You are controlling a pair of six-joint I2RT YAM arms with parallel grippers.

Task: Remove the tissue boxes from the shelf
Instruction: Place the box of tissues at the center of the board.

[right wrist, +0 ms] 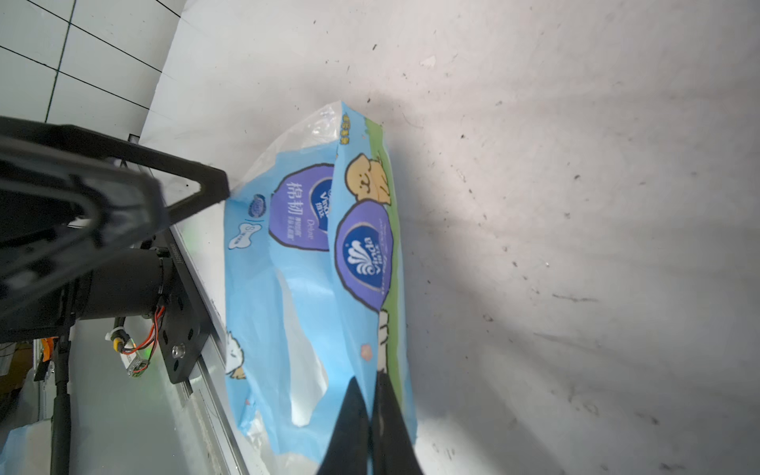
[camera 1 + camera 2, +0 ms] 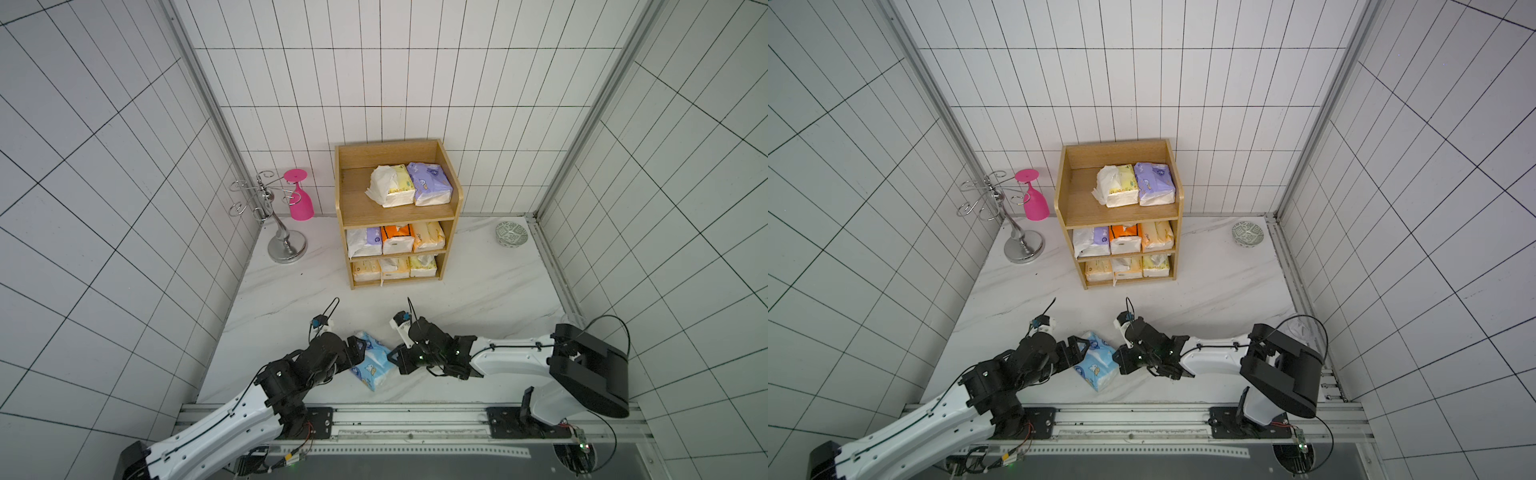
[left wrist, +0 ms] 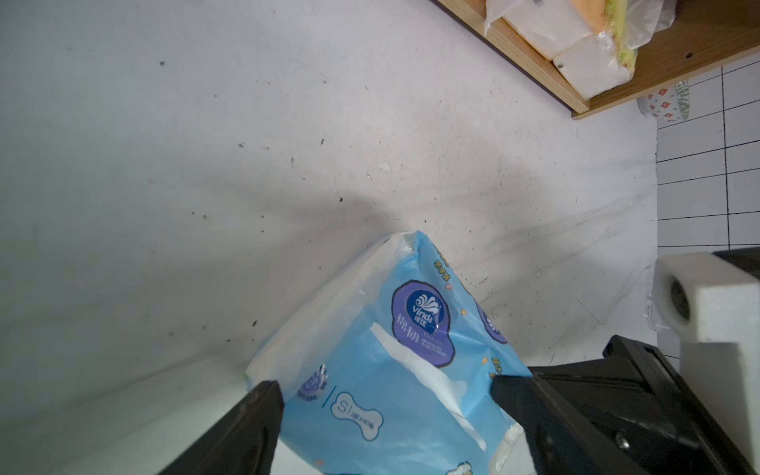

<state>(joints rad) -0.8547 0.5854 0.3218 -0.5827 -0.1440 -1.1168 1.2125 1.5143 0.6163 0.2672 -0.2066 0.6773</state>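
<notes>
The tissue boxes are soft film-wrapped packs rather than stiff cartons. Eight sit in the shelf: two on the open top tier and three side by side on each lower tier. The ninth, the light blue pack, lies at the near edge of the desk, well apart from the shelf, between the two arms.

The left fingers stand wide with one end of that pack between them, each touching the wrap, which I read as a grip across its width. The right fingers are pressed together at the pack's long edge. I cannot tell whether they have caught a fold of film.

Judging by the creased, sagging wrap, these packs should be light and yielding, and they will squash before they resist. The glossy film looks slippery (a pinch on it alone would probably slide or tear).

The firm hold is across the short width of the body, near the middle. The yellow pack on the top tier has white tissue billowing out, so take it by the wrapped body rather than the loose sheets. Packs on the lower tiers show only their front ends and look snug, so each probably has to be drawn forward by its end.
</notes>
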